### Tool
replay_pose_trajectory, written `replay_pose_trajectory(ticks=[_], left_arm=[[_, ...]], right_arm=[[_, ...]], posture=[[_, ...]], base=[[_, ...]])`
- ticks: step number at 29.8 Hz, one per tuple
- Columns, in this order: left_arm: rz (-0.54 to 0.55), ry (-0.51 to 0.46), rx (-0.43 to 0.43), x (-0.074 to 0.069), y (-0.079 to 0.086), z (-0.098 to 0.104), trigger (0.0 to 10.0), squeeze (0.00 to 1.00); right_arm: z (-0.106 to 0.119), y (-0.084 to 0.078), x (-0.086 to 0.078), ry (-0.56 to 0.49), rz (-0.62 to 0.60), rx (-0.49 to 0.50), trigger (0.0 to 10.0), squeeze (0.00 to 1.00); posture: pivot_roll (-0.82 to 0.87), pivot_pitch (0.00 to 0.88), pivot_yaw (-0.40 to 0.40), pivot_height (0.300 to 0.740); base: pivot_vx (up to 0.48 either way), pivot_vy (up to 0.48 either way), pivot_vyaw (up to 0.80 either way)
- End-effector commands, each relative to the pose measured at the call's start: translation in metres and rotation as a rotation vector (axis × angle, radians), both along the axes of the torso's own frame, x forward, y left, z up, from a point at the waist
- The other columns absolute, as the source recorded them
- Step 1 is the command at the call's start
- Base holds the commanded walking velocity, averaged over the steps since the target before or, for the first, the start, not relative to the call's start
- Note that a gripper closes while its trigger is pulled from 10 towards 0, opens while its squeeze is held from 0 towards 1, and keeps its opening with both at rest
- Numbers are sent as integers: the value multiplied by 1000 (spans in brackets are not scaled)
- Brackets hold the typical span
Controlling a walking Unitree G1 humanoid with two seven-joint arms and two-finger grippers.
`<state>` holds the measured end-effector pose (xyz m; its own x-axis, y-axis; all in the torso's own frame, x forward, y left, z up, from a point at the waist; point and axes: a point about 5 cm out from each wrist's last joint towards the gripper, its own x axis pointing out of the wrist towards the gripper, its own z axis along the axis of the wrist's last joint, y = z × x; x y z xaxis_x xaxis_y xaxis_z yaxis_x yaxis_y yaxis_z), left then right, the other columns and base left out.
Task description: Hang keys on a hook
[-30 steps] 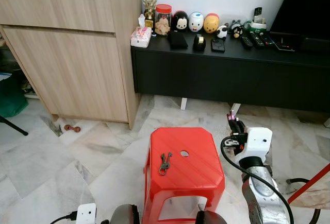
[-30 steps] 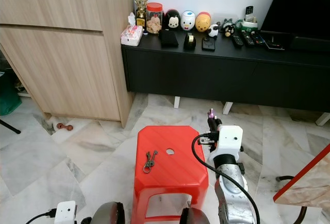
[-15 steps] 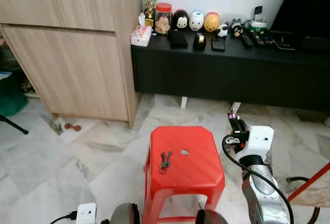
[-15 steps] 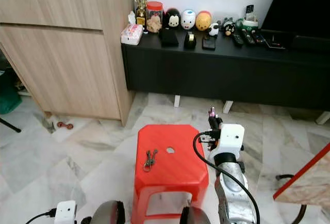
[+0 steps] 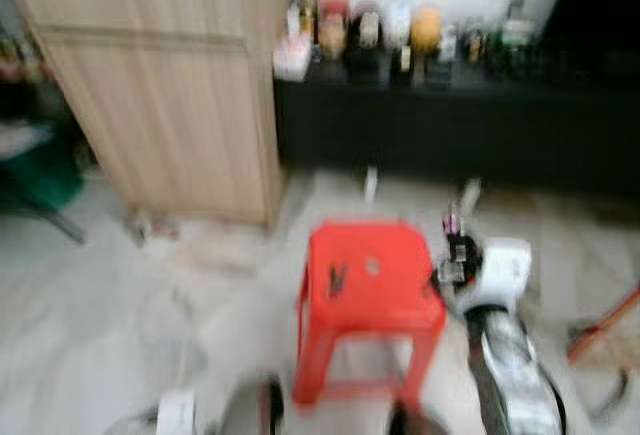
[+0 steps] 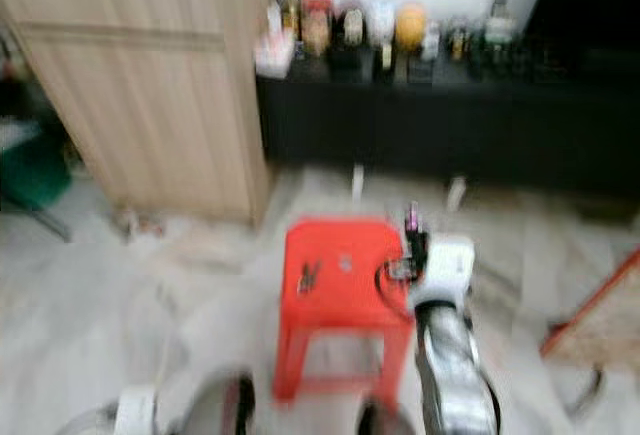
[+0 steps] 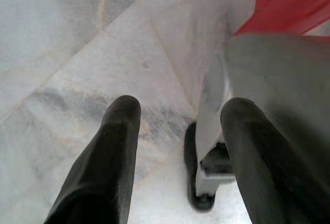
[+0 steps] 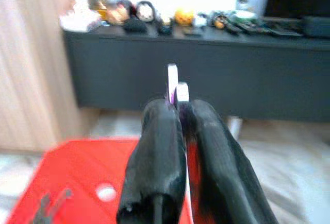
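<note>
The small bunch of dark metal keys [image 5: 336, 277] lies flat on the top of the red plastic stool [image 5: 372, 307], toward its left side, just beside the round hole in the seat. In the blurred head views it reads as a thin dark smudge; the right wrist view shows a greyish prong of it [image 8: 51, 203] at the stool's near corner. Finer detail, such as a ring or the number of keys, cannot be made out.

Judged from this, the task has hardly begun: the keys are untouched, nothing has lifted them, and no hook can be picked out in these pictures. Picking up, carrying and hanging all appear to be left.

The right gripper [image 8: 178, 131] hovers beside the stool's right edge, above the floor, well apart from the keys. Its two long black fingers are pressed together on a small white and purple piece that sticks out past their tips; what that piece is cannot be told. The left gripper [image 7: 178, 147] hangs low over the pale marble floor [image 7: 77, 49] with its fingers spread apart and nothing between them.

Beyond the stool stands a long low black cabinet [image 5: 450, 125] carrying a row of small figurines and jars, too smeared to name singly, and to its left a tall light wooden cupboard [image 5: 170, 85].
</note>
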<state>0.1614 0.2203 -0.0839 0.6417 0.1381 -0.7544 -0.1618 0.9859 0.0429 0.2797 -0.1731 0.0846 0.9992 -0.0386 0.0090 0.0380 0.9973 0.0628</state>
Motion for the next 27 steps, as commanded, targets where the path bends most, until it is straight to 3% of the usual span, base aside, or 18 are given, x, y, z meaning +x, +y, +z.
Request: replay_pose_trajectory(ticks=[1,8,27], left_arm=[[-30,12,-24,-1,-11,-3,10000,0],[-29,9,-25,0,-12,-2,10000,0],[-37,5,-31,2,-14,-2,10000,0]], right_arm=[[6,1,2,-21,4,7,10000,0],[9,2,2,-35,3,1,10000,0],[11,1,4,-38,12,-6,10000,0]], posture=[[50,0,-92,614],[50,0,-91,618],[48,0,-92,740]], base=[[0,0,0],[0,0,0],[0,0,0]])
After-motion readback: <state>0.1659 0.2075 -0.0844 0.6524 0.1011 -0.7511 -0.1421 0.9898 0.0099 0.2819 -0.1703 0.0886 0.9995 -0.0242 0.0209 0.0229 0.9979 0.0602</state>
